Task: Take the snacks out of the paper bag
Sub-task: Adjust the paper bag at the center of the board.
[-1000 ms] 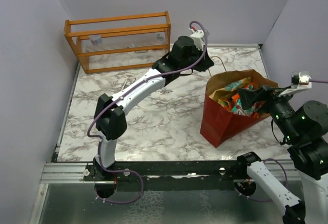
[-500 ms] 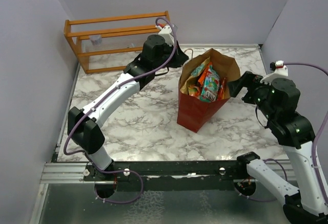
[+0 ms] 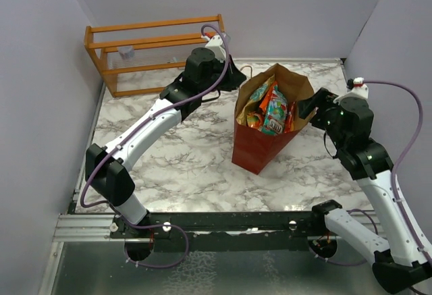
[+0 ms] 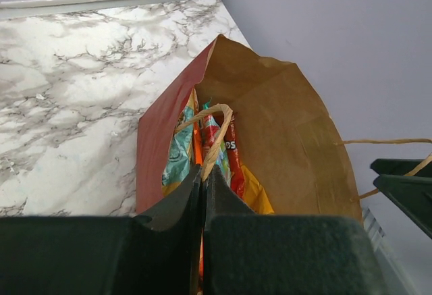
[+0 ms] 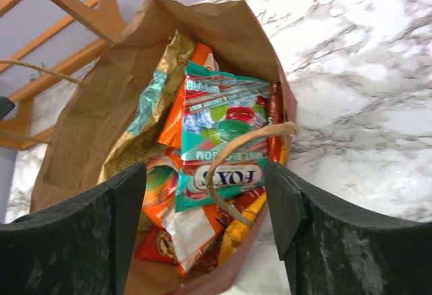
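- Two grippers attend one paper bag (image 3: pixel 260 152), which stands upright on the marble table (image 3: pixel 182 153) between them.
- The left gripper (image 4: pixel 202 173) is closed and pinches a thin cord handle (image 4: pixel 214 129) of the bag. The bag's mouth opens directly ahead of its fingertips.
- The right gripper (image 5: pixel 204 173) has its jaws wide apart and holds nothing. The second cord loop (image 5: pixel 233 156) curves in the gap between the fingers and, as far as I can tell, touches neither.
- All the snacks (image 3: pixel 270 106) are inside the bag, packed tightly just beyond the right fingertips. No packet is out yet.
- Risk: if the right jaws close where they are, I think they catch the loop and not a packet, because the loop lies in front of the packets.
- Risk: the bag is tall and is steadied only by one thin cord. A sideways pull from either arm could tip it, or the cord could slip out of the left fingers.
- Risk: the packets are crinkly and crowded, so pulling one may drag its neighbours out or tear the paper rim.
- Writing: the teal packet (image 5: pixel 223 126) nearest the right gripper shows "FOX'S", upside down in the right wrist view. A smaller line reads "MINT BLOSSOM".
- Writing: in the left wrist view a red packet (image 4: pixel 231 153) just past the fingertips shows white letters ending in "OS".
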{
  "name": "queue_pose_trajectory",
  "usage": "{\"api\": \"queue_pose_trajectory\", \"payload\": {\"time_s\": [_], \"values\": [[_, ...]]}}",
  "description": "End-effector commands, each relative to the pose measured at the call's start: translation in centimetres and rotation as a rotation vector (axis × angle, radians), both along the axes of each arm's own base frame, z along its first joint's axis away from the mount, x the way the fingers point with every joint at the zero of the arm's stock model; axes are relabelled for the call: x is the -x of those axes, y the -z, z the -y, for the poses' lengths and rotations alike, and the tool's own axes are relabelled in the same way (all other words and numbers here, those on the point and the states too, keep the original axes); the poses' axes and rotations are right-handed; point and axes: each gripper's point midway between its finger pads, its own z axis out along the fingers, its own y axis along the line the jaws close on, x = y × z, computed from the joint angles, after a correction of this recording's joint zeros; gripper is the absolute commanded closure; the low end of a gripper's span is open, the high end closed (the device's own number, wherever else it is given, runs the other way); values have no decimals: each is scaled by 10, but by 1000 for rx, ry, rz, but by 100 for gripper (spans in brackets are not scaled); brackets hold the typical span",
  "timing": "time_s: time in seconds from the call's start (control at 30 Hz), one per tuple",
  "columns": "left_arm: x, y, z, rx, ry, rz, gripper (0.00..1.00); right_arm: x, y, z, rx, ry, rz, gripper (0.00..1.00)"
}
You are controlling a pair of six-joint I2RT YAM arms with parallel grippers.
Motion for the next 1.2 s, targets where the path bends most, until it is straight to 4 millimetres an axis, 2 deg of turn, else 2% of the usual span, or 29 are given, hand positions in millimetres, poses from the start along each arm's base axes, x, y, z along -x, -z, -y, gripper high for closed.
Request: {"api": "queue_pose_trajectory", "payload": {"time_s": [0.0,0.07,0.2,0.3,0.37,0.47,0.6,0.7,0.77,0.83,0.93,0.97,1.17], "values": [[10,-39,-6,77,5,58,100,-22,-28,-13,-89,-24,175,36],[11,-38,-7,76,5,54,100,-28,-34,-12,-84,-16,212,46],[14,-35,-8,73,7,44,100,-41,-28,-11,-58,3,210,55],[17,-36,-9,76,12,34,100,-44,-32,-3,-38,50,216,86],[21,-38,-9,87,20,30,100,-40,-46,6,-26,87,252,89],[26,-44,-5,128,48,18,100,-30,-77,23,25,136,349,97],[43,-59,13,248,163,-15,100,-16,-118,36,127,157,434,99],[56,-64,23,325,234,-53,100,-12,-137,40,190,150,467,99],[61,-60,24,335,240,-70,100,-12,-142,39,222,139,469,99],[65,-52,21,324,226,-83,100,-15,-142,33,235,105,455,99],[69,-33,11,292,183,-111,100,-17,-138,2,257,-76,462,99],[71,-19,6,265,168,-131,100,-17,-135,-8,263,-141,465,99],[94,32,-25,170,92,-207,98,-13,-113,-62,255,-455,439,99]]}}
